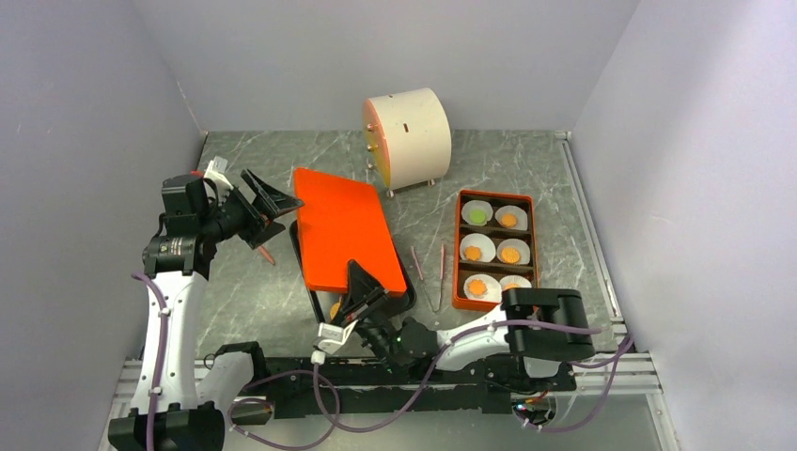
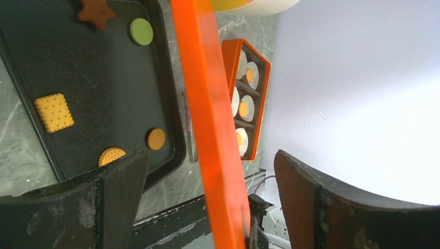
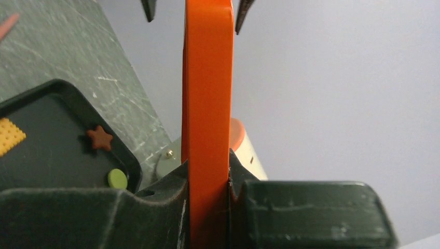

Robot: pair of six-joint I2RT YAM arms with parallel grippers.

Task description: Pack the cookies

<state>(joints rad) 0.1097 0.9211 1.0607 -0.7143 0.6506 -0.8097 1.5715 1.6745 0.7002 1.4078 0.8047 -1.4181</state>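
Note:
Loose cookies lie on a black tray point(image 2: 104, 78): a brown star point(image 2: 96, 10), a green round point(image 2: 141, 31), an orange square point(image 2: 54, 112) and two orange rounds point(image 2: 155, 138). An orange lid point(image 1: 343, 230) is held tilted over the tray point(image 1: 299, 246). My right gripper point(image 1: 362, 287) is shut on the lid's near edge point(image 3: 207, 104). My left gripper point(image 1: 277, 214) is open, its jaws straddling the lid's far left edge point(image 2: 207, 129) without touching it. The orange box point(image 1: 458, 249) to the right holds white liners with one green cookie point(image 1: 477, 215) and several orange ones.
A cream cylinder point(image 1: 407, 139) stands at the back. Tweezers point(image 1: 428, 272) lie between the tray and the box. A small pink stick point(image 1: 267, 254) lies left of the tray. Walls close in the table on three sides.

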